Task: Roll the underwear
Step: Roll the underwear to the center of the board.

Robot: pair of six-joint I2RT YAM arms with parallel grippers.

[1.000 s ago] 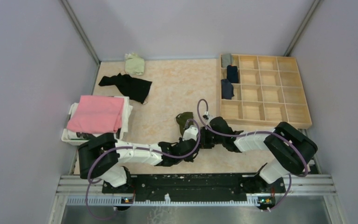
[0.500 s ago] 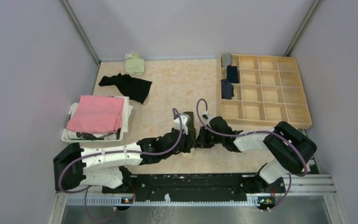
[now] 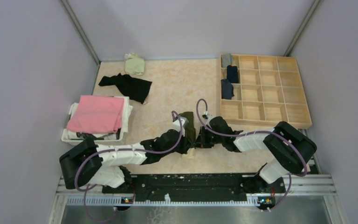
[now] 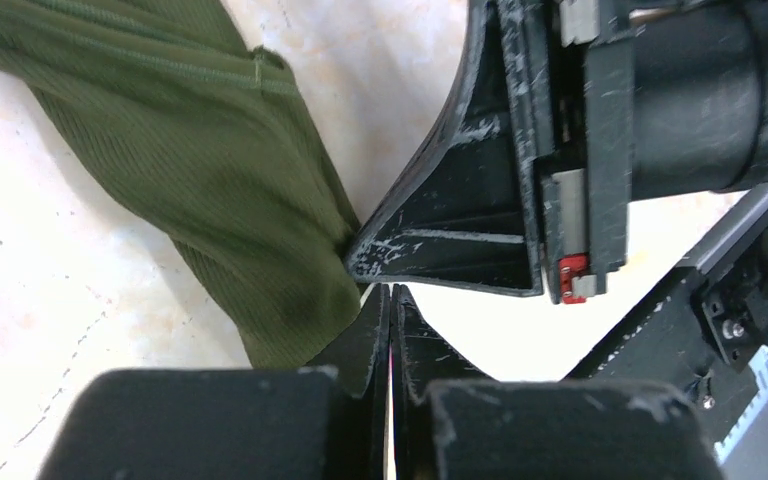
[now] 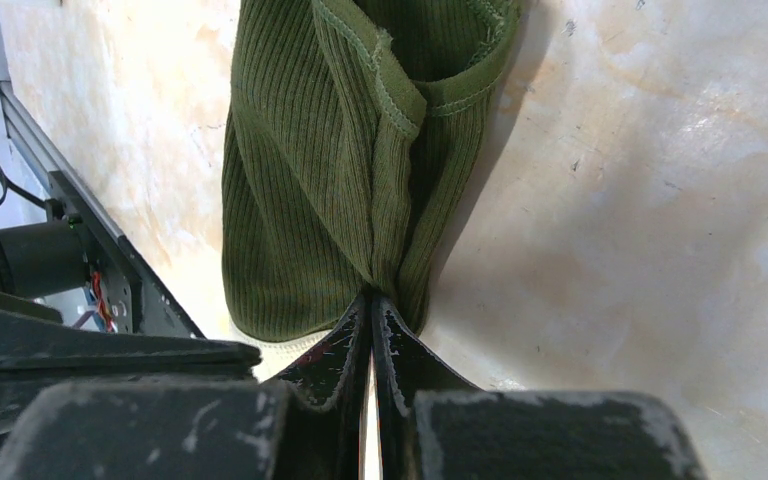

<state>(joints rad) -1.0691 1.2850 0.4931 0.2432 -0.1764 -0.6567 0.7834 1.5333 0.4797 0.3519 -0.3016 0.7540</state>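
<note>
Olive briefs [image 5: 330, 170] x1 in R fingers [image 5: 345, 350], 3 rolled prs [image 3: 227, 88] in tray [image 3: 279, 122]

The left pincer [image 4: 391, 292] is moving forward to the olive underwear [image 4: 210, 170], opening briefly, then closing beside it.

No readable text, labels, brands or numbers in any view

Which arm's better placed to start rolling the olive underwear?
Right, probably. The right pincer is shut on the edge of the olive underwear; the left pincer is shut beside it, seemingly holding nothing.
</note>
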